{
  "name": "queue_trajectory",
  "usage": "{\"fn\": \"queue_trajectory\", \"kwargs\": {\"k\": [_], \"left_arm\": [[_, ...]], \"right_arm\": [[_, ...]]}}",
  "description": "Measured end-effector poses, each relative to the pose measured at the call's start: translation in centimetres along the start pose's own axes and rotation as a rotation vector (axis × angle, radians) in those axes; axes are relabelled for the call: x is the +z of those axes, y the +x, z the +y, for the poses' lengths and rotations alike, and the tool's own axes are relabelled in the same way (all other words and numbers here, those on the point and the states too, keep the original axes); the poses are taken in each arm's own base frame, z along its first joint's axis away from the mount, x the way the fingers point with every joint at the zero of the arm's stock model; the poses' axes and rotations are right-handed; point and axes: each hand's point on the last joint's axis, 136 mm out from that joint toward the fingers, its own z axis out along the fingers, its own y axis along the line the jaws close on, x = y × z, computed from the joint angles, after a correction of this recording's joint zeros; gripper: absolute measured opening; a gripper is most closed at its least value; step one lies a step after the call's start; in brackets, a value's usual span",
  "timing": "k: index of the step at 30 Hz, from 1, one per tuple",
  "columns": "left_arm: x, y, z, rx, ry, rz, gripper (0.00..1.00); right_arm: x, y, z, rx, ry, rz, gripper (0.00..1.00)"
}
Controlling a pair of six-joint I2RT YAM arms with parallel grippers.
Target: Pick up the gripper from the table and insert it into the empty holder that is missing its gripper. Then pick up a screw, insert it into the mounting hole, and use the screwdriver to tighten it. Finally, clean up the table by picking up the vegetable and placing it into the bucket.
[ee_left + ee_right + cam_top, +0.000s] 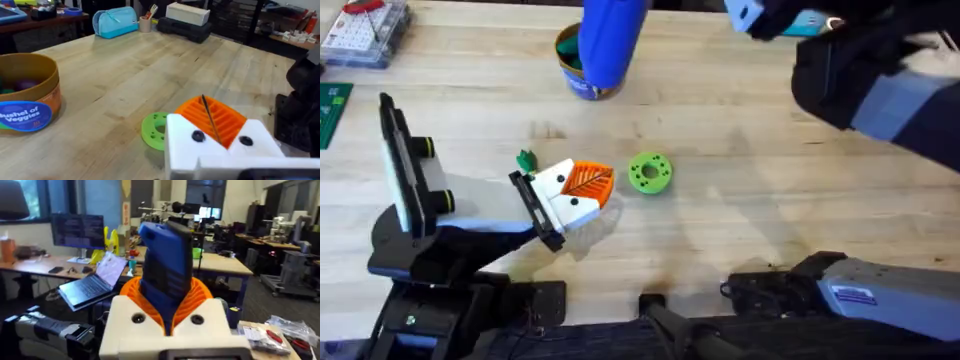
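Your right gripper (167, 307) is clamped on the screwdriver (165, 260), its orange pads pressed to both sides of the blue body. In the overhead view the screwdriver (610, 40) looms large at the tabletop's far edge and overlaps the bucket (582, 88), which stands there near the middle. The gripper (582, 185) sits on the holder (535, 208) in the left half of the tabletop (770, 200), its orange ribbed part pointing toward the right edge. In the left wrist view, the left gripper (212, 122) has its orange pads drawn together, with a thin dark line between them. The vegetable (526, 160) lies just beside the holder's far end. The disc (650, 172) lies just beyond the orange tip, apart from it. Open wood runs from the disc to the right edge, and between the vegetable and the bucket. A parts box (365, 30) sits in the far left corner.
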Motion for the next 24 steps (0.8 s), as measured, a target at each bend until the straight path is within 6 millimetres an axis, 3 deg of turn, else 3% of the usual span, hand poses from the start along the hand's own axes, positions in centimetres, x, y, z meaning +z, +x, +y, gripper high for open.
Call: {"fn": "queue_trajectory", "kwargs": {"k": [12, 24], "left_arm": [[0.0, 0.0, 0.0, 0.0, 0.0, 0.0, 0.004], [0.0, 0.0, 0.0, 0.0, 0.0, 0.0, 0.004]], "right_arm": [[3.9, 1.6, 0.1, 0.029, -0.185, 0.058, 0.026], [6.3, 0.2, 0.5, 0.004, -0.271, 0.066, 0.026]]}}
